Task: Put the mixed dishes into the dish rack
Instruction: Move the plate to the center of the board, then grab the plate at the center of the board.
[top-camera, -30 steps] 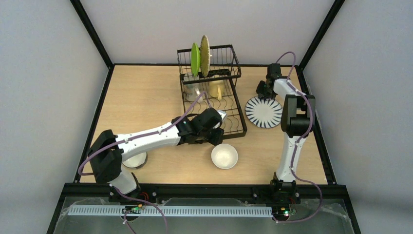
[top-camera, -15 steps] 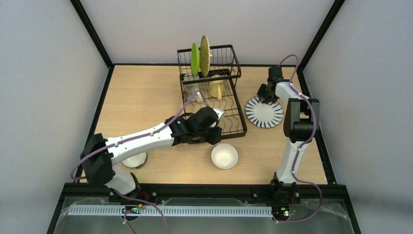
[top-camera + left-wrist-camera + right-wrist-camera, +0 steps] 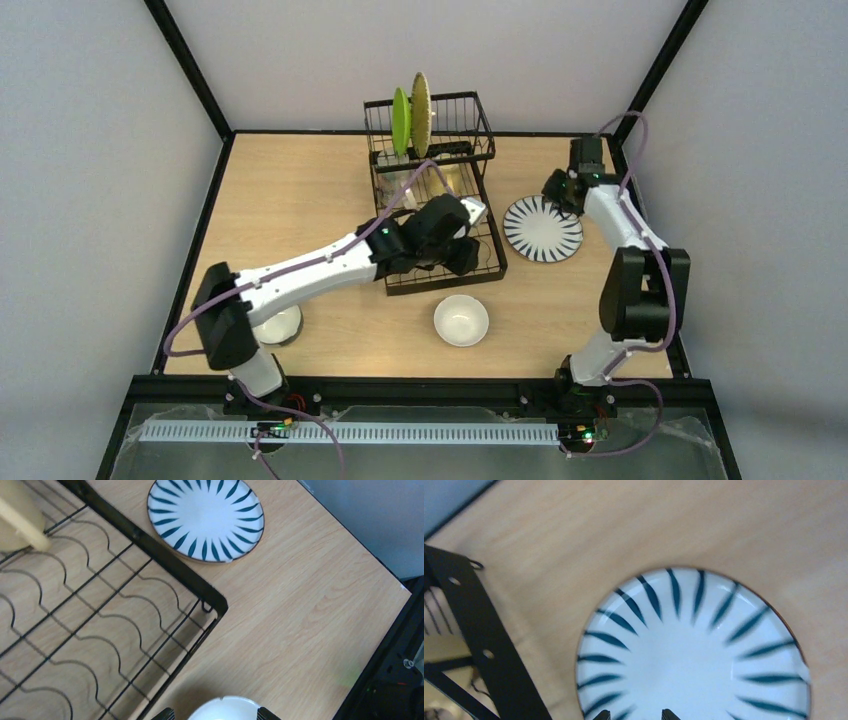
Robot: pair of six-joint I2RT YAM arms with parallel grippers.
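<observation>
Two plates, the green plate [image 3: 400,120] and the woven bamboo plate [image 3: 421,112], stand on edge in the dish rack [image 3: 497,255], in its raised tier, so I guess the wires prop them up. The blue-striped white plate [image 3: 543,230] lies flat on the tabletop [image 3: 300,200] just right of the rack. The right gripper [image 3: 635,713] hovers over its far rim, partly open and gripping nothing, probably after letting go of the edge. The left gripper [image 3: 465,245] is spread wide and empty above the rack's near corner, near a white bowl [image 3: 461,320].
</observation>
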